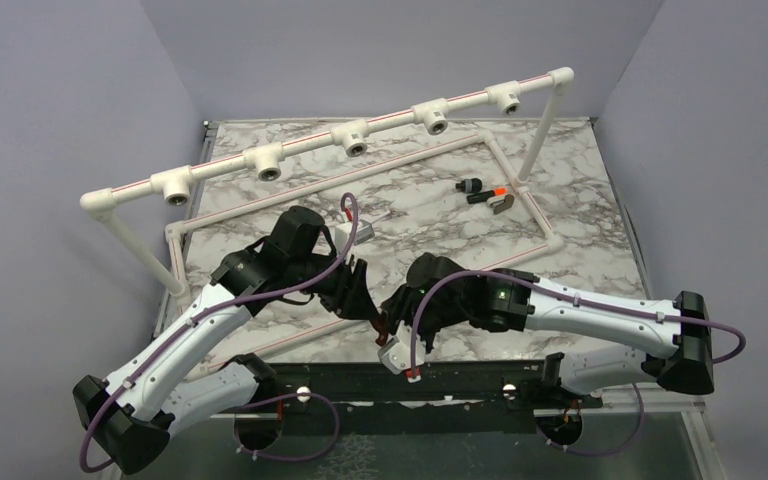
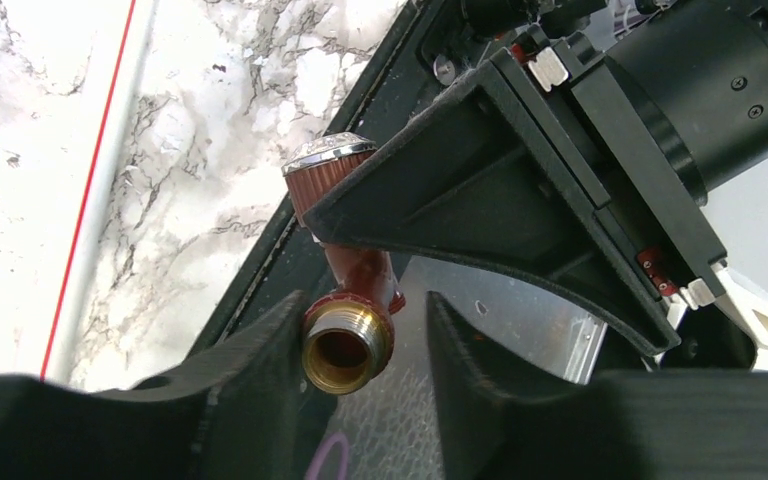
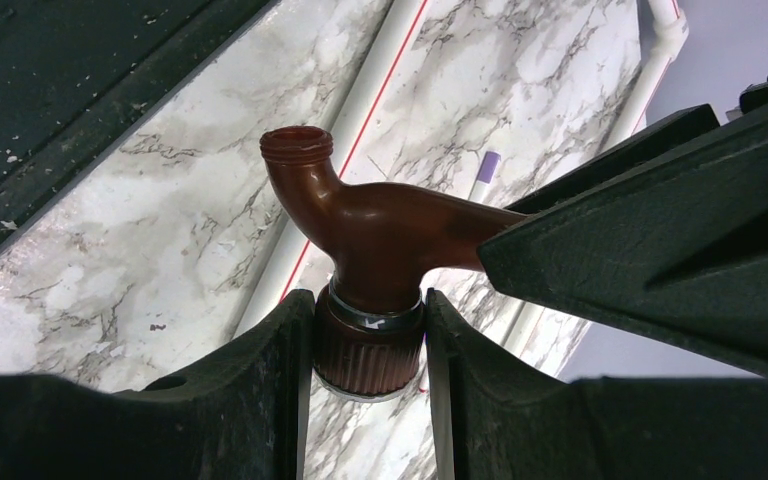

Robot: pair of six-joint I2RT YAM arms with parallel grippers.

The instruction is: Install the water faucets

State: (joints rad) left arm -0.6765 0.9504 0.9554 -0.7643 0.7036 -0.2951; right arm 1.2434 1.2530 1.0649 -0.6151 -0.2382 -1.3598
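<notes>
Place: a robot lab test cell, not a home or shop.
Walls: plain lilac panels (image 1: 50, 110) close in the left, back and right of the top view, like a booth.
Table: a marble-patterned top (image 1: 430, 210) fills the middle and ends at a black rail (image 1: 410, 385) along the bottom.
Arms: a left arm (image 1: 190, 330) and a right arm (image 1: 600, 305), white and black, sit at that rail, with purple cables (image 1: 348, 215) looping off them.
Mock-up: a white pipe frame (image 1: 310, 148) with a row of tees (image 1: 263, 160) stands on its own legs across the upper half.
Parts: a copper tap (image 3: 380, 230) fills both wrist views; small loose pieces (image 1: 485, 190) lie at upper right.
</notes>
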